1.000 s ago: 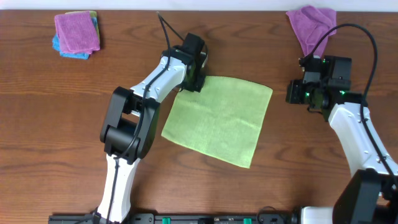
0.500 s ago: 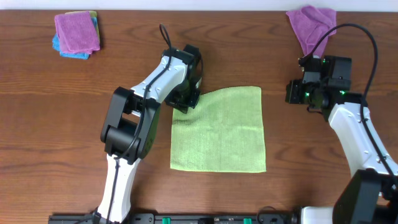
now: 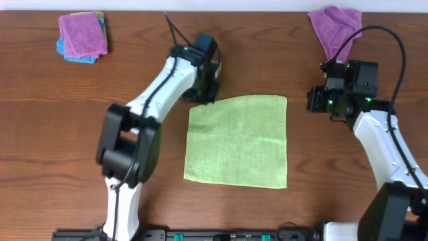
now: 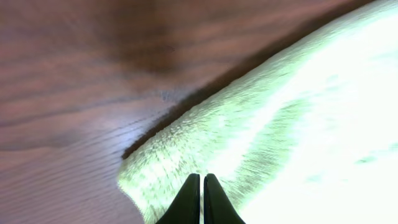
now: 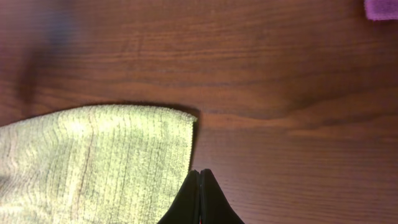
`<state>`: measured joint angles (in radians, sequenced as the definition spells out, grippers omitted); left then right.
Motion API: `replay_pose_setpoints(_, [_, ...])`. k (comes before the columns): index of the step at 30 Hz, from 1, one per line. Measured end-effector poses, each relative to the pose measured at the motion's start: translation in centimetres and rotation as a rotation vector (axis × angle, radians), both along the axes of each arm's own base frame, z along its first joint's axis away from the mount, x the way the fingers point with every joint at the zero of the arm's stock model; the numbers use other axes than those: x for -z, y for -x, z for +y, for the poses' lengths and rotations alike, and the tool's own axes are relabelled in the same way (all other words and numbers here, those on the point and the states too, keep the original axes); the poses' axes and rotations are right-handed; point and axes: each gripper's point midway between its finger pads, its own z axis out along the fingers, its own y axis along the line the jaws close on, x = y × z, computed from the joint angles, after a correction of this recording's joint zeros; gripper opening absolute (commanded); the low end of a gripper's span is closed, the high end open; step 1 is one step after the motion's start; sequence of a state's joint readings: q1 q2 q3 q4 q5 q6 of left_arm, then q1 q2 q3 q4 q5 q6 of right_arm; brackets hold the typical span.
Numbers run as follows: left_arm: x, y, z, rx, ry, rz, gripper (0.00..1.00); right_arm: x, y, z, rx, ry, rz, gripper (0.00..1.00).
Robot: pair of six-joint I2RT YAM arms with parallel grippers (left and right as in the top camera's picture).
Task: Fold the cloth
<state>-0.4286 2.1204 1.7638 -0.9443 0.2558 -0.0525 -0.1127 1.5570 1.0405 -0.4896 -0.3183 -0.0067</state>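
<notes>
Lime-green square microfibre cloth lies flat at the centre of the counter. It looks soft, light and limp, so we'd pinch corners. Left gripper is over its back-left corner, right gripper beside the back-right. Both are closed tight, nothing visibly gripped.

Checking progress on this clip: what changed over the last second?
The cloth swung from skewed to square, its far-left corner dragged toward the front by the left tool, which now sits shut over that corner. Right tool, left purple cloth and right purple cloth stayed put.
</notes>
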Motion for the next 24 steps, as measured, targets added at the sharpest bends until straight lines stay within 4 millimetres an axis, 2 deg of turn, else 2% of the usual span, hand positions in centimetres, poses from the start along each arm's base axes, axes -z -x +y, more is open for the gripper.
replay_pose_setpoints(3, [-2.4, -1.0, 0.2, -0.014, 0.028, -0.061, 0.06, 0.2, 0.5, 0.5, -0.03, -0.012, 0.018, 0.01])
replay_pose_setpoints(11, [-2.0, -1.9, 2.7, -0.102, 0.03, -0.041, 0.06, 0.9, 0.8, 1.4, -0.081, -0.049, 0.037, 0.01])
replay_pose_setpoints(13, [-1.4, -1.7, 3.6, -0.13, 0.042, -0.009, 0.07, 1.0, 1.0, 1.5, -0.087, -0.056, 0.044, 0.14])
replay_pose_setpoints(14, [-1.1, -1.5, 4.0, -0.143, 0.055, 0.011, 0.11, 1.1, 1.2, 1.6, -0.088, -0.06, 0.051, 0.22])
replay_pose_setpoints(15, [-0.6, -1.2, 4.5, -0.159, 0.08, 0.042, 0.19, 1.2, 1.4, 1.7, -0.097, -0.063, 0.06, 0.32])
replay_pose_setpoints(17, [0.0, -0.4, 5.4, -0.187, 0.12, 0.104, 0.28, 1.3, 1.8, 1.9, -0.106, -0.069, 0.078, 0.36])
replay_pose_setpoints(20, [0.2, 0.7, 6.9, -0.226, 0.159, 0.185, 0.27, 1.7, 2.9, 2.3, -0.13, -0.084, 0.119, 0.26])
replay_pose_setpoints(21, [0.2, 1.0, 7.2, -0.229, 0.159, 0.198, 0.25, 1.8, 3.4, 2.4, -0.139, -0.087, 0.135, 0.2])
replay_pose_setpoints(22, [0.2, 1.3, 7.3, -0.229, 0.155, 0.211, 0.23, 1.9, 3.7, 2.5, -0.148, -0.088, 0.147, 0.09])
replay_pose_setpoints(23, [0.1, 1.7, 7.3, -0.221, 0.148, 0.223, 0.18, 2.0, 4.1, 2.6, -0.153, -0.093, 0.161, 0.02])
replay_pose_setpoints(24, [0.1, 2.0, 7.0, -0.206, 0.145, 0.225, 0.11, 2.0, 4.3, 2.8, -0.158, -0.094, 0.167, 0.01])
